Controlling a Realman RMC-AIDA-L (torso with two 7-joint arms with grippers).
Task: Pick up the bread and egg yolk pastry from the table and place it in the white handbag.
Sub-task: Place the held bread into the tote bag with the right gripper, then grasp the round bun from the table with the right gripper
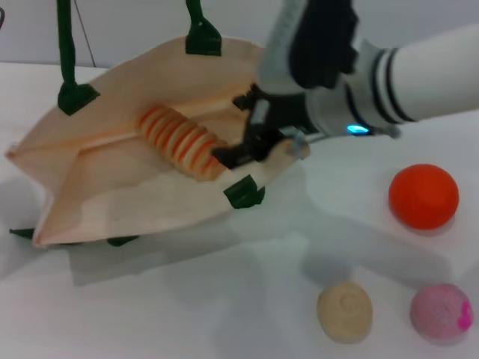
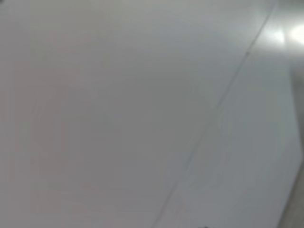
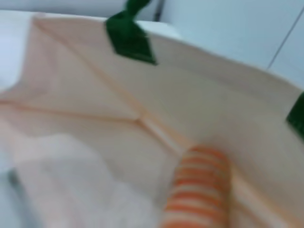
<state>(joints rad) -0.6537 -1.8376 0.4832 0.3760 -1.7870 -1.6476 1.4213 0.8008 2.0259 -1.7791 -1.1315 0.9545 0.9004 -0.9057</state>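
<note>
Over the mouth of the white handbag [image 1: 112, 179], my right tool [image 1: 251, 146] reaches in from my right side, its dark fingers at the near end of the bread [image 1: 182, 140], which lies inside the open bag with its striped long axis running from the far left toward the near right, straight at my tool. I judge the tool is open at that end of the loaf, though the contact point is partly hidden by the fingers and I cannot be sure whether the grip has just let go. My right wrist camera looks along the same line: the bread [image 3: 199, 190] stretches away from it over the cream fabric of the bag's inside [image 3: 95, 137], with a dark green strap patch [image 3: 128, 40] on the far rim. With the loaf lodged in the bag, the relation that counts for the coming move is where the egg yolk pastry [image 1: 344, 312] sits: on the desk [image 1: 224, 299], near me and to my right, well apart from the bag and on the same side as the working arm. It rests just beside a pink ball [image 1: 441, 312], with an orange ball [image 1: 423, 196] farther back, so my tool would have to draw back out of the bag and swing toward me and rightward, coming down on the pale bun and not its two round neighbours. My left tool is not seen from the head camera; its wrist camera shows only blank pale surface.
</note>
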